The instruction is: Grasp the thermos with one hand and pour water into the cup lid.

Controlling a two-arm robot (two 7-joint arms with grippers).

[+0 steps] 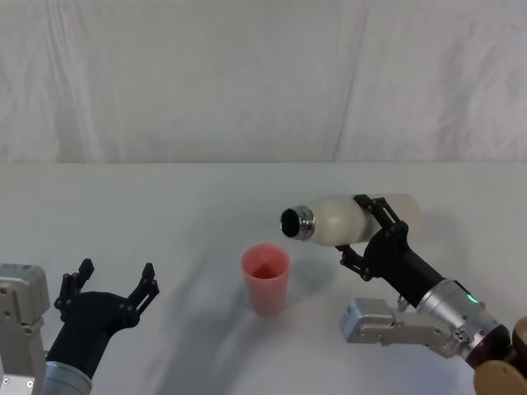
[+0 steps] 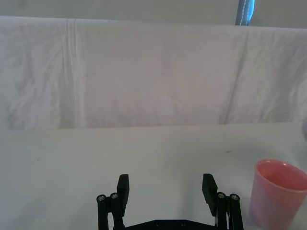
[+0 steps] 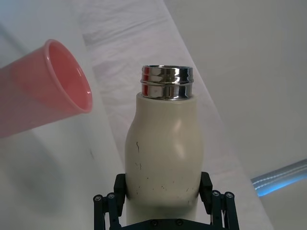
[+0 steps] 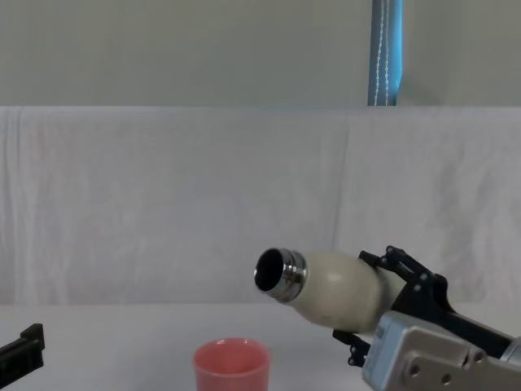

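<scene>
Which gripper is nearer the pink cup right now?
Right. The right gripper holds the thermos tipped on its side, mouth just above and right of the cup lid. The left gripper hangs open, farther off on the cup's left.

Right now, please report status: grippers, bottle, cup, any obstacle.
Right gripper shut on tilted cream-white thermos, steel mouth above small pink cup lid. Left gripper open, parked. Nothing in the way.

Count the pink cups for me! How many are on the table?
1. The pink cup stands upright on the white table, just below the open steel mouth of the tipped thermos held by the right tool.
</scene>
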